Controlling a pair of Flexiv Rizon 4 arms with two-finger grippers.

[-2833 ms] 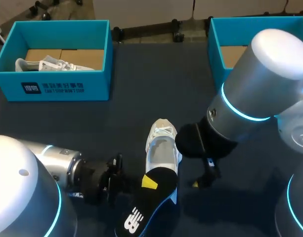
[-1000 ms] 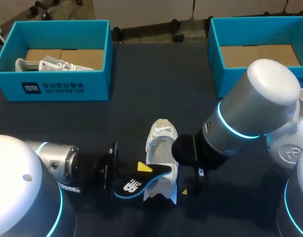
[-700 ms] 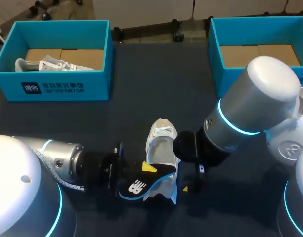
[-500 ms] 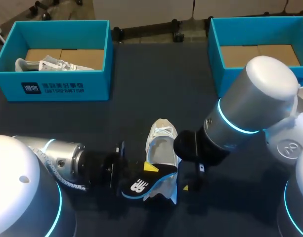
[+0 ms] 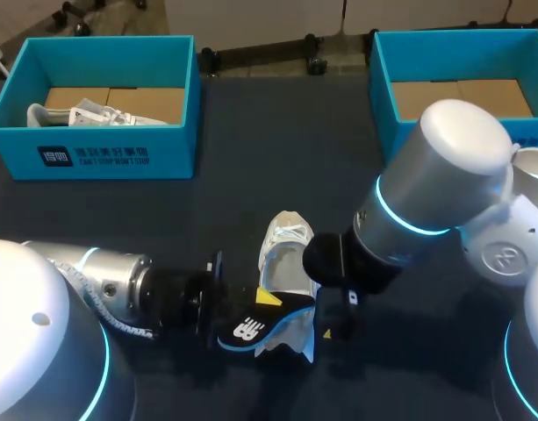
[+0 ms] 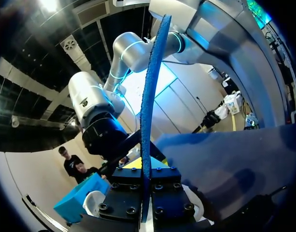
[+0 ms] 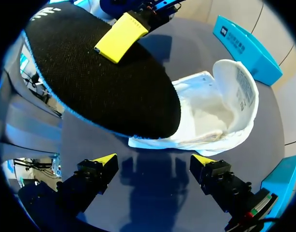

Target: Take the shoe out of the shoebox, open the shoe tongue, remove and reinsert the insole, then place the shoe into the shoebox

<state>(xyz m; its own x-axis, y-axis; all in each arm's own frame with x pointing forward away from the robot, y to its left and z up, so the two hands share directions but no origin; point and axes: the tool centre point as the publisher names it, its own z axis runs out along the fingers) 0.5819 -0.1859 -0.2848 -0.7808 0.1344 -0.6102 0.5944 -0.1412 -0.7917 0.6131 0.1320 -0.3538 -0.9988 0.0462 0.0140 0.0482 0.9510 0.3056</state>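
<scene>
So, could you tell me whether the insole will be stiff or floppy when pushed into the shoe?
Probably flexible: the insole looks thin edge-on and bows slightly beyond the left end effector. Likely light too, jutting out while clamped at one side edge. Its woven top might drag inside the shoe.

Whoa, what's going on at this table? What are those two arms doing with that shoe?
The left arm's pincer is clamped on a black insole and holds it partly over a white shoe that lies on the table with its tongue folded open. The right pincer hangs open beside the shoe, gripping nothing. The shoe is not yet back in the blue box.
</scene>
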